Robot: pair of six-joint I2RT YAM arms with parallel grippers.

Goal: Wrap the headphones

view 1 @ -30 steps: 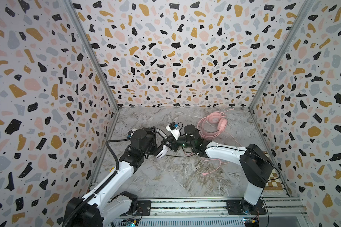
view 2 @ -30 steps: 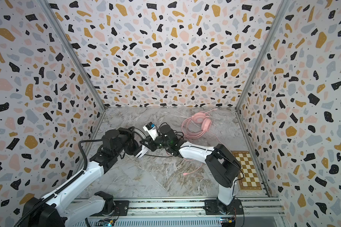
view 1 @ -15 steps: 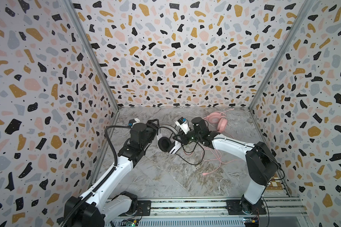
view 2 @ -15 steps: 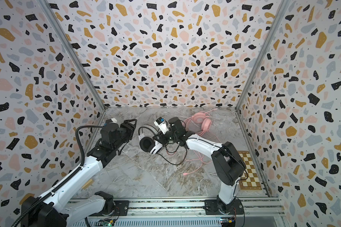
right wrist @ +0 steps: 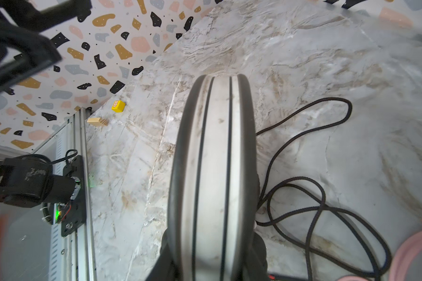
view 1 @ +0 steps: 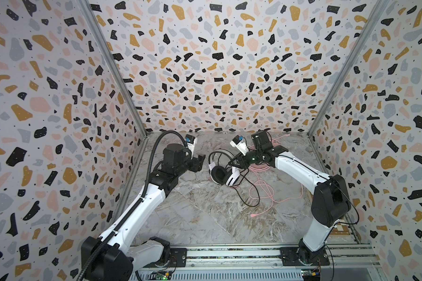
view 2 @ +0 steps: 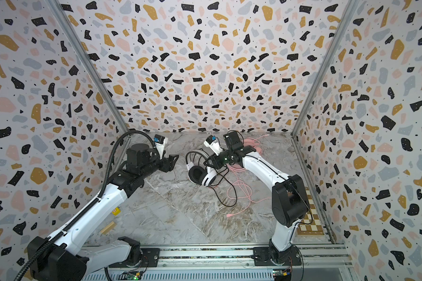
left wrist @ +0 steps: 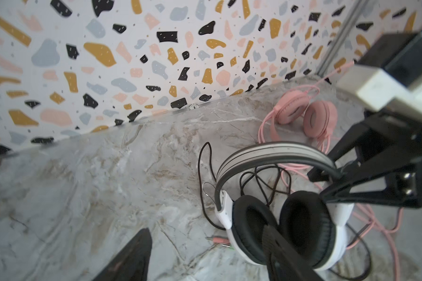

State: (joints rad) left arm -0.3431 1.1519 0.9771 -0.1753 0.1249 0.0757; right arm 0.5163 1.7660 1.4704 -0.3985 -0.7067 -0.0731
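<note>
The white headphones [view 1: 223,171] [view 2: 201,174] stand with black ear pads [left wrist: 253,223] down near the marble floor and the band up. My right gripper [view 1: 232,162] [view 2: 209,162] [right wrist: 212,262] is shut on their striped headband [right wrist: 215,158] [left wrist: 273,150]. Their thin black cable [view 1: 251,192] [right wrist: 327,194] lies loose to the right, with its plugs [left wrist: 219,240] on the floor. My left gripper [view 1: 200,161] [view 2: 173,161] [left wrist: 205,258] hangs open just left of the headset, holding nothing. The pink headphones [left wrist: 307,114] [view 2: 251,143] lie at the back right, and their pink cable [view 1: 273,197] trails forward.
A yellow block [view 2: 116,211] [right wrist: 118,106] and a small wooden piece [view 2: 107,227] [right wrist: 98,121] lie by the left wall. A checkered board [view 2: 310,223] sits at the front right. Terrazzo walls close in three sides, and the arms' rail [view 1: 229,253] runs along the front.
My left gripper has opened and turned beside the white headphones. The right gripper has carried the headset back and to the right, still holding its band.
</note>
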